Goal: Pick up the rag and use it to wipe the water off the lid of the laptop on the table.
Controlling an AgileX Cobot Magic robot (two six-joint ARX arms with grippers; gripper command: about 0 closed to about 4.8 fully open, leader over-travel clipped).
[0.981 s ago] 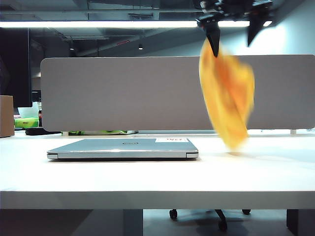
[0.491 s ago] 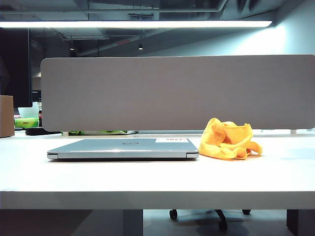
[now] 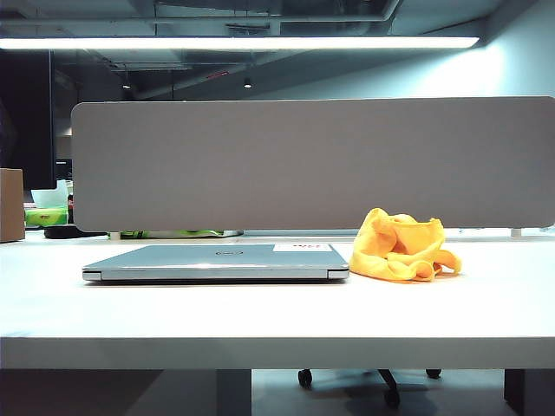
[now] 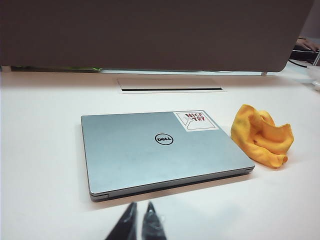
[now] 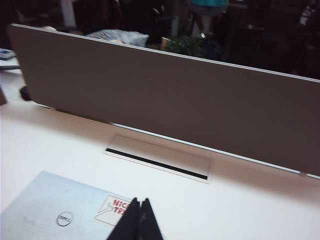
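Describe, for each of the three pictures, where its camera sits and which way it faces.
Exterior view: low at the table's front edge, facing the divider; no arm shows.
Left wrist view: above the near side, looking down on the laptop and rag; shut left gripper shows.
Right wrist view: faces the divider; shut right gripper above the lid.
Shared by all: laptop sticker.

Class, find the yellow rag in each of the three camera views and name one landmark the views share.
Exterior view: the rag lies crumpled on the table, right of the laptop.
Left wrist view: the rag lies beside the laptop's sticker corner.
Right wrist view: not in it.
Shared landmark: the white sticker on the lid.
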